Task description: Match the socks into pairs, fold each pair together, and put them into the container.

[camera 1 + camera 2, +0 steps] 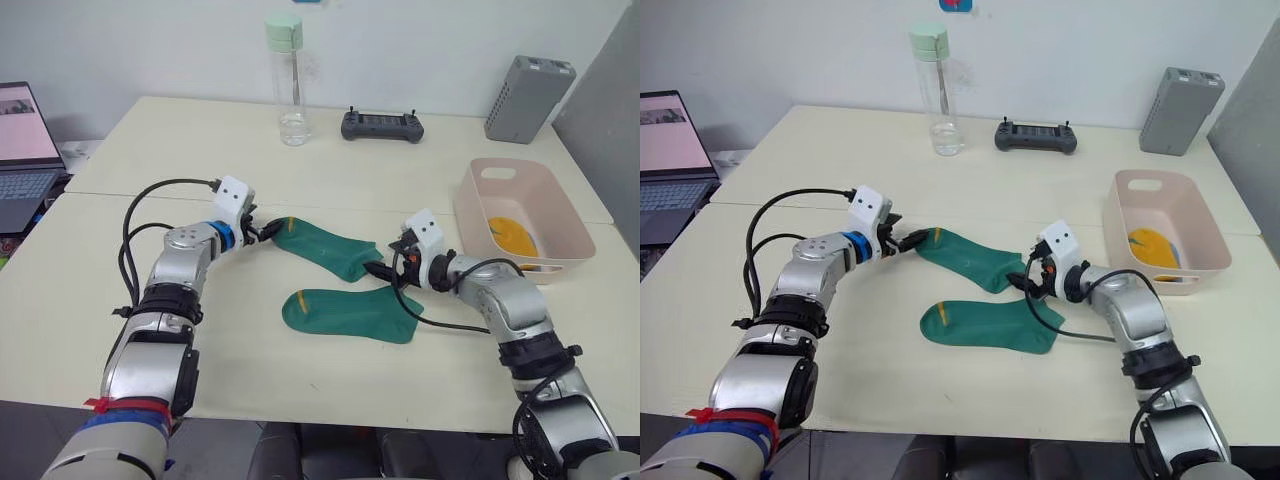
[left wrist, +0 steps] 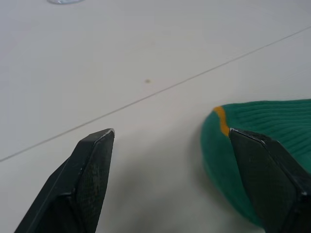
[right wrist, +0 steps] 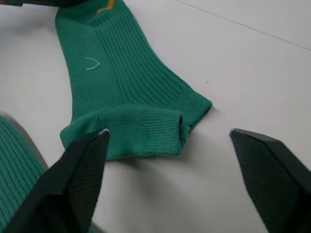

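Two dark green socks flat on the table (image 1: pixel 250 140): upper sock (image 1: pixel 326 247) lies diagonal, lower sock (image 1: pixel 352 312) just below it. Left gripper (image 1: pixel 262 231) at the upper sock's toe end, fingers (image 2: pixel 90 170) wide open, holding nothing, one finger over the toe edge. Right gripper (image 1: pixel 385 270) at that sock's cuff, fingers (image 3: pixel 80 179) wide open, empty. Pink container (image 1: pixel 560 215) to the right, something yellow (image 1: pixel 512 235) inside.

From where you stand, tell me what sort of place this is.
Probably an office or lab workspace: a laptop sits open at the pale table's edge, with a handheld controller and a grey box near the wall.
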Robot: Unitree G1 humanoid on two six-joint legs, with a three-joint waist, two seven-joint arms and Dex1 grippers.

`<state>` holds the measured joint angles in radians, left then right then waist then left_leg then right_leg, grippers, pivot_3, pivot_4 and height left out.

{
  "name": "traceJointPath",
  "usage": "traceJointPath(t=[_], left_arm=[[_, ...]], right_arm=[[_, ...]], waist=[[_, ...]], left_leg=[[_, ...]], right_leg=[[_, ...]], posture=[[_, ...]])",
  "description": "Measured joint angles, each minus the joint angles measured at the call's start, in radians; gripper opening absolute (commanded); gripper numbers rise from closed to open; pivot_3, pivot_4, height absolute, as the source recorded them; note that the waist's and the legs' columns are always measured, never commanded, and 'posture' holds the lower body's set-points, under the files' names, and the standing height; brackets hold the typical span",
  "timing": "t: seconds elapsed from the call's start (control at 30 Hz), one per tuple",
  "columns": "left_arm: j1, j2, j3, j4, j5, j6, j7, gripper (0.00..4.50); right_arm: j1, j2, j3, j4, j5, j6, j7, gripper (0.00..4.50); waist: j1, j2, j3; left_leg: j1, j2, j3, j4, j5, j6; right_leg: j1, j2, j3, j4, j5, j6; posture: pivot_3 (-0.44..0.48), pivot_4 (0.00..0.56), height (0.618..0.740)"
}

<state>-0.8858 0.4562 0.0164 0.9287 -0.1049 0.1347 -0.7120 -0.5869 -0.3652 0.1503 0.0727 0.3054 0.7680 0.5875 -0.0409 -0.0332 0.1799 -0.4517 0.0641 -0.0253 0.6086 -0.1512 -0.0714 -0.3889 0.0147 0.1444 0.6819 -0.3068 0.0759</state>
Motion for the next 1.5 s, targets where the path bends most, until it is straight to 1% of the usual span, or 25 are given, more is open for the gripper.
traceJointPath(t=[0.03,0.1,0.13,0.17,0.3,0.33,0.37,0.4,0.53,0.67,0.77,0.93,1.03,1.2,1.33,1.43,1.5], left_arm=[[-0.008,-0.002,0.000,0.029,0.001,-0.003,0.001,3.34],[-0.018,-0.001,0.003,0.055,0.002,-0.007,0.002,2.69],[-0.022,0.000,0.008,0.060,0.002,-0.008,-0.001,2.55],[-0.027,0.001,0.012,0.067,0.002,-0.008,-0.007,2.15],[-0.033,0.005,0.019,0.069,0.002,-0.007,-0.026,0.90],[-0.033,0.007,0.019,0.069,0.002,-0.006,-0.032,0.56],[-0.033,0.010,0.020,0.069,0.002,-0.004,-0.039,0.24],[-0.033,0.012,0.020,0.068,0.002,-0.002,-0.043,0.03],[-0.028,0.019,0.031,0.061,0.001,0.015,-0.056,0.03],[-0.001,0.021,0.036,0.010,-0.010,0.055,-0.065,0.03],[0.036,0.021,0.063,-0.066,-0.039,0.124,-0.071,0.03],[0.082,0.032,0.101,-0.239,-0.100,0.255,-0.083,0.03],[0.096,0.032,0.103,-0.274,-0.110,0.273,-0.085,0.59],[0.082,0.014,0.072,-0.259,-0.093,0.271,-0.075,2.09],[0.050,-0.019,0.033,-0.183,-0.059,0.242,-0.063,2.09],[0.044,-0.030,0.023,-0.131,-0.043,0.218,-0.061,2.09],[0.027,-0.031,0.022,-0.101,-0.033,0.201,-0.056,1.71]], right_arm=[[-0.010,0.004,0.000,0.013,0.000,0.000,0.003,2.82],[-0.018,0.004,-0.001,0.020,0.000,0.000,0.012,2.08],[-0.022,0.004,-0.001,0.024,0.000,0.000,0.021,1.92],[-0.025,0.006,-0.001,0.034,-0.001,-0.004,0.029,1.51],[-0.040,0.019,-0.001,0.066,-0.008,-0.016,0.044,0.13],[-0.047,0.019,-0.001,0.072,-0.009,-0.017,0.046,0.00],[-0.054,0.017,-0.002,0.075,-0.009,-0.018,0.048,0.00],[-0.057,0.016,-0.006,0.076,-0.009,-0.019,0.052,0.00],[-0.058,0.005,-0.012,0.079,-0.009,-0.019,0.067,0.00],[-0.058,-0.010,-0.020,0.077,-0.008,-0.017,0.076,0.00],[-0.058,-0.028,-0.038,0.050,-0.002,-0.012,0.089,0.00],[-0.058,-0.056,-0.061,-0.011,0.029,0.016,0.107,0.00],[-0.058,-0.057,-0.061,-0.020,0.030,0.027,0.113,0.00],[-0.051,-0.056,-0.059,-0.032,0.031,0.034,0.116,0.00],[-0.045,-0.052,-0.053,-0.036,0.031,0.045,0.116,0.00],[-0.043,-0.051,-0.052,-0.043,0.030,0.046,0.116,0.00],[-0.041,-0.050,-0.052,-0.047,0.030,0.047,0.113,0.00]], waist=[[-0.001,0.000,0.000],[-0.002,0.000,0.000],[-0.003,0.000,0.000],[-0.004,0.000,0.000],[-0.009,0.000,0.000],[-0.010,0.000,0.000],[-0.011,0.000,0.000],[-0.011,0.000,0.000],[-0.011,0.000,0.000],[-0.012,0.000,0.000],[-0.014,0.000,0.000],[-0.015,0.000,0.000],[-0.016,0.000,0.000],[-0.013,0.000,0.000],[-0.015,0.000,0.000],[-0.016,0.000,0.000],[-0.016,0.000,0.000]], left_leg=[[0.000,0.000,0.000,0.000,0.000,0.000],[0.000,0.000,0.000,0.000,0.000,0.000],[0.000,0.000,0.000,0.000,0.000,0.000],[0.000,0.000,0.000,0.000,0.000,0.000],[0.000,0.000,0.000,0.000,0.000,0.000],[0.000,0.000,0.000,0.000,0.000,0.000],[0.000,0.000,0.000,0.000,0.000,0.000],[0.000,0.000,0.000,0.000,0.000,0.000],[0.000,0.000,0.000,0.000,0.000,0.000],[0.000,0.000,0.000,0.000,0.000,0.000],[0.000,0.000,-0.001,0.000,0.000,0.000],[0.000,0.000,-0.001,0.000,0.000,0.000],[0.000,0.000,-0.001,0.000,0.000,0.000],[0.000,0.000,-0.001,0.000,0.000,0.000],[0.000,0.000,-0.001,0.000,0.000,0.000],[0.000,0.000,0.000,0.000,0.000,0.000],[0.000,0.000,-0.001,0.000,0.000,0.000]], right_leg=[[0.000,0.000,0.000,0.000,0.000,0.000],[0.000,0.000,0.000,0.000,0.000,0.000],[0.000,0.000,0.000,0.000,0.000,0.000],[0.000,0.000,0.000,0.000,0.000,0.000],[0.000,0.000,0.000,0.000,0.000,0.000],[0.000,0.000,0.000,0.000,0.000,0.000],[0.000,0.000,0.000,0.000,0.000,0.000],[0.000,0.000,0.000,0.000,0.000,0.000],[0.000,0.000,0.000,0.000,0.000,0.000],[0.000,0.000,0.000,0.000,0.000,0.000],[0.000,0.000,0.000,0.001,0.000,0.000],[0.000,0.000,0.000,0.001,0.000,0.000],[0.000,0.000,0.000,0.001,0.000,0.000],[0.000,0.000,0.000,0.000,0.000,0.000],[0.000,0.000,0.000,0.000,0.000,0.000],[0.000,0.000,0.000,0.000,0.000,0.000],[0.000,0.000,0.000,0.001,0.000,0.000]], posture=[[0.000,0.150,0.740],[0.000,0.150,0.740],[0.000,0.150,0.740],[0.000,0.150,0.740],[0.000,0.150,0.740],[0.000,0.150,0.740],[0.000,0.150,0.740],[0.000,0.150,0.740],[0.000,0.150,0.740],[0.000,0.150,0.740],[0.000,0.150,0.740],[0.000,0.150,0.740],[0.000,0.150,0.740],[0.000,0.150,0.740],[0.000,0.150,0.740],[0.000,0.150,0.740],[0.000,0.150,0.740]])
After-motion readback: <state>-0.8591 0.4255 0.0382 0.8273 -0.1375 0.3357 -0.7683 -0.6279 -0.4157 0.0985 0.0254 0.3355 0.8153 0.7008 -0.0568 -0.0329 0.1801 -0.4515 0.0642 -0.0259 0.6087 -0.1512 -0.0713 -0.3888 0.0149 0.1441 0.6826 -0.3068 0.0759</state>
